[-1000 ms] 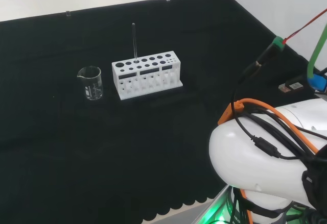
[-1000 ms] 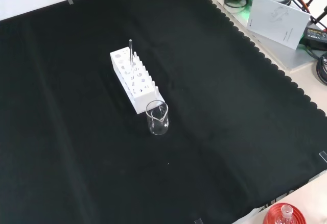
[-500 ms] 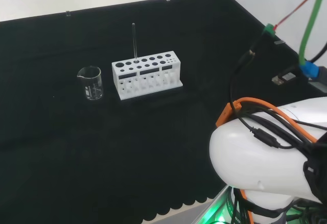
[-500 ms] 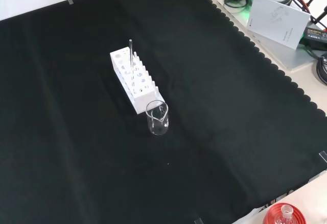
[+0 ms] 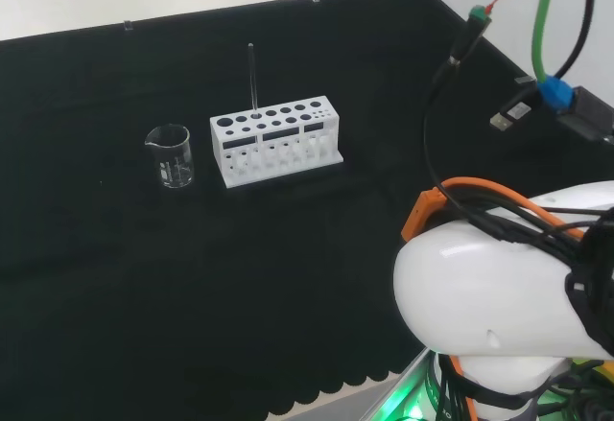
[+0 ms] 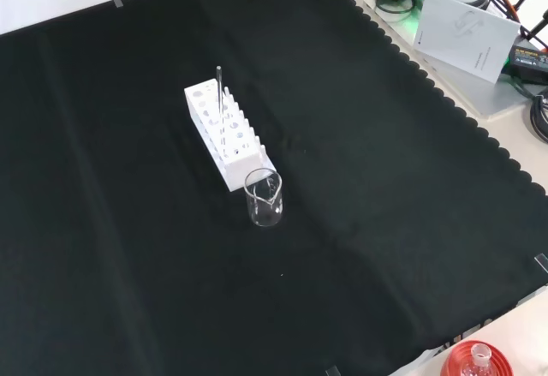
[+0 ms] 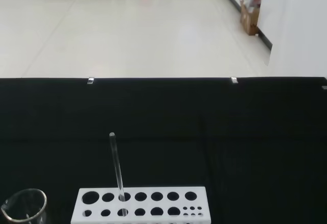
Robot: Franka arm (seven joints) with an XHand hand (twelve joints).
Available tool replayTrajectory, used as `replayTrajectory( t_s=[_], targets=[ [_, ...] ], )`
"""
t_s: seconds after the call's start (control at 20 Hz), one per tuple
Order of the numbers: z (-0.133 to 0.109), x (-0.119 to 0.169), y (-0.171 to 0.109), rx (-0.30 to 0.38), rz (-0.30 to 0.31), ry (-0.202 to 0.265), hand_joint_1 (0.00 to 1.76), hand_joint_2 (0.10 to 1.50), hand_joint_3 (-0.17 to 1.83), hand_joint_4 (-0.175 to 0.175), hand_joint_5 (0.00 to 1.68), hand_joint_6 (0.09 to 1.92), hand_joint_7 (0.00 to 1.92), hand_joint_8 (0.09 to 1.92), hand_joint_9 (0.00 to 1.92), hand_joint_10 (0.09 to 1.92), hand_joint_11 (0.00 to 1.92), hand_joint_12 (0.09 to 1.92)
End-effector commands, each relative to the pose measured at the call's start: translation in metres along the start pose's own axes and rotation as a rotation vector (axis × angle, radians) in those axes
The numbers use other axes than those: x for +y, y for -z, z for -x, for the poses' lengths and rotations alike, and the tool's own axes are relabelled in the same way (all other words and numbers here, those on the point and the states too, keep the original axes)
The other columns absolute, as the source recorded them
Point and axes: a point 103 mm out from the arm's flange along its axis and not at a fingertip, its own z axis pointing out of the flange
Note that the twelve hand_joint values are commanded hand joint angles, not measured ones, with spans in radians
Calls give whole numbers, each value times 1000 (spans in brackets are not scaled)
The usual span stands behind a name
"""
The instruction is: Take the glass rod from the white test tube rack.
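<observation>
We are facing the glass rod [image 7: 117,165], standing upright in the white test tube rack [image 7: 140,204], ready to be plucked. We cannot tell how the hand is set.

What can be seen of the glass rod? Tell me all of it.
The rod is thin, straight, clear glass. It stands nearly upright in a hole of the back row of the white rack, toward the beaker end in the head view, and most of its length rises above the rack top. Only the rack touches it. In the wrist view it leans slightly and its top end looks rounded.
</observation>
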Motion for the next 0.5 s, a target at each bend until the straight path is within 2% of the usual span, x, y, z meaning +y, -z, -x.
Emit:
replayTrajectory(
  t_s=[0.05, 0.25, 0.5],
  targets=[
    [9, 23, -13, 9, 5, 17, 929, 1058, -175, -158, 637, 736, 794, 732, 858, 691, 729, 1232],
    [10, 35, -20, 56, 19, 25, 968, 1035, -175, -160, 676, 751, 814, 733, 869, 689, 748, 1231],
    [7, 50, -35, 58, 1, 49, 1004, 1019, -175, -166, 743, 751, 872, 714, 922, 672, 817, 1200]
  ],
)
